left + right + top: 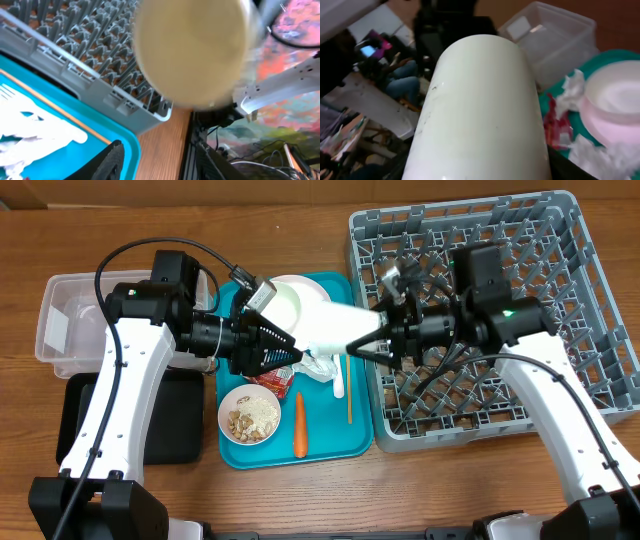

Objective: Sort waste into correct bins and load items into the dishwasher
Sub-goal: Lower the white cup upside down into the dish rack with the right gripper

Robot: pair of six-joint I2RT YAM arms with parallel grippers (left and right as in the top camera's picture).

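Note:
My right gripper is shut on the white cup and holds it tilted in the air between the teal tray and the grey dish rack. The cup fills the right wrist view and shows blurred in the left wrist view. My left gripper is open and empty over the tray, just left of the cup; its fingers are spread. On the tray lie a white bowl, a bowl of beige crumbs, a carrot, a wooden stick, a red wrapper and white napkins.
The clear tub stands at the far left, with the black tray in front of it under my left arm. The rack fills the right side. The tub and the white bowl also show in the right wrist view.

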